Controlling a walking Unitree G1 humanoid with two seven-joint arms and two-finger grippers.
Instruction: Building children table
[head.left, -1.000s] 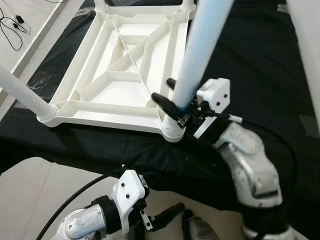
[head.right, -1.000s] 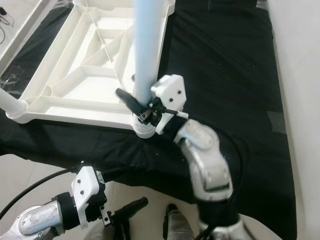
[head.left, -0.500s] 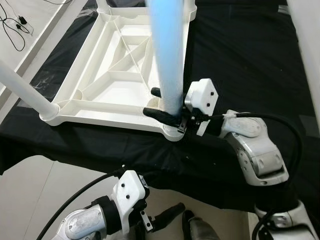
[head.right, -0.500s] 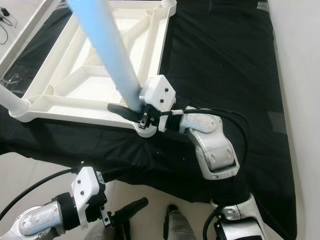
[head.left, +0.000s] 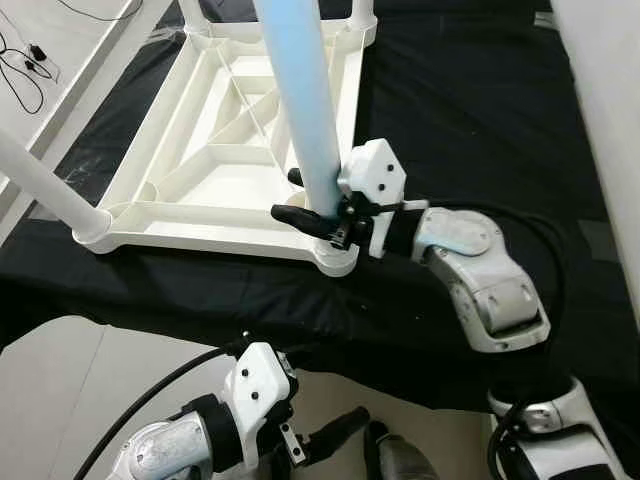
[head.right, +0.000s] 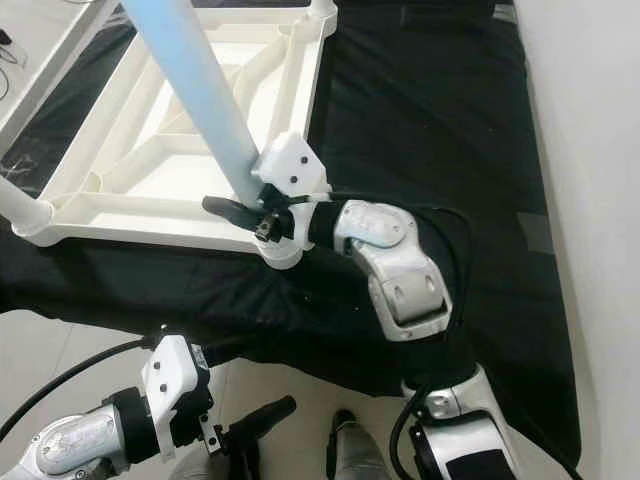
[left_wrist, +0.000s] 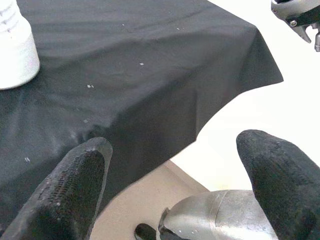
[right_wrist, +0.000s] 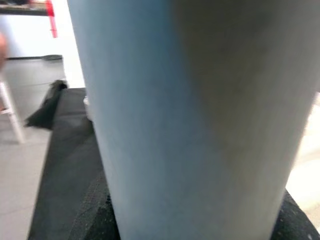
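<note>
Leg (head.left: 300, 100) (unlabelled) in right gripper (head.left: 312, 200)

The upside-down tabletop (head.left: 215, 185) is white, with white ribs crossing inside it. The leg (head.left: 300, 100) standing at its near corner is pale blue. Under the tabletop lies a black cloth (head.left: 470, 120). The right pincer (head.left: 312, 203) by that corner has black fingers on a silver arm.

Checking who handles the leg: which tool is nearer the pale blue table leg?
Right. The right tool clasps the pale blue leg near its base; the left tool hangs low, off the black cloth.
</note>
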